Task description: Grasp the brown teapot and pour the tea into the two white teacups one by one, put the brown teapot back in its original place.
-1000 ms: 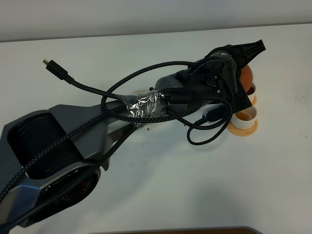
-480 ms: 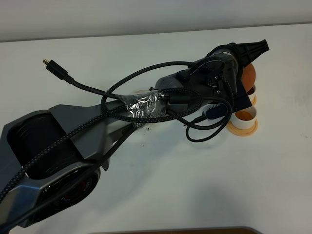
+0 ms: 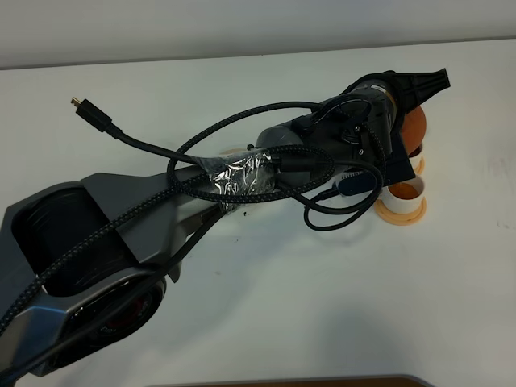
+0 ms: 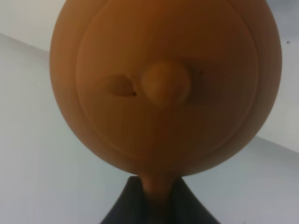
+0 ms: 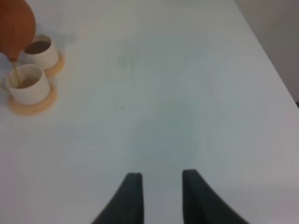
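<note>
Teapot: a squat reddish-brown clay teapot (image 3: 414, 126) hung above the cups at about 2 o'clock on the white counter (image 3: 322, 306).
Axis: handle end toward 1 o'clock, spout end toward 6 o'clock, tipped steeply down, with a thin stream falling into one cup.
Cups: two small white teacups, one (image 5: 27, 83) under the spout and one (image 5: 41, 50) just beside it holding brown tea.
Saucers: two, round and orange (image 5: 32, 106), one under each cup.
Left claw (image 4: 158, 196): clamped on the teapot's handle.
Right claw (image 5: 161, 186): narrowly parted, holding nothing, well apart from the cups.
</note>
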`<state>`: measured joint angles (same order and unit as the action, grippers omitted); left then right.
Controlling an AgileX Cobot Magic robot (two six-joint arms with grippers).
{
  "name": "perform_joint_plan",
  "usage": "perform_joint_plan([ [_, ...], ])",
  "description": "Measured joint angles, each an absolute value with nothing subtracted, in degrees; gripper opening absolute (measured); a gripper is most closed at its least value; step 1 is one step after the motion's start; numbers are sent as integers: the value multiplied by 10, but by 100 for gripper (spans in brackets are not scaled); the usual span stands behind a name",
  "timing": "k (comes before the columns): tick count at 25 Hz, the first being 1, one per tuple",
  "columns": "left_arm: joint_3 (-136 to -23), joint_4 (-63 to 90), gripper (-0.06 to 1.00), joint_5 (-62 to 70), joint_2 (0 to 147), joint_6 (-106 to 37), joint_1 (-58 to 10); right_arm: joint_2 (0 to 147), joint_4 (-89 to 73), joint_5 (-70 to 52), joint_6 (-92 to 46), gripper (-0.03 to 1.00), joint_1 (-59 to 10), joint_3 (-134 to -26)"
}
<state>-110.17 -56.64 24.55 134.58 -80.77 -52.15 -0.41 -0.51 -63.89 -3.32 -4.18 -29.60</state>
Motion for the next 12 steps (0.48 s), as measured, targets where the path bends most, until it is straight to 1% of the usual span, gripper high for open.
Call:
perform_joint_plan([
  [12,-1102,-567,14,223,1346,-834,-521,-4,-5,-639,-33,24,-42,-296],
])
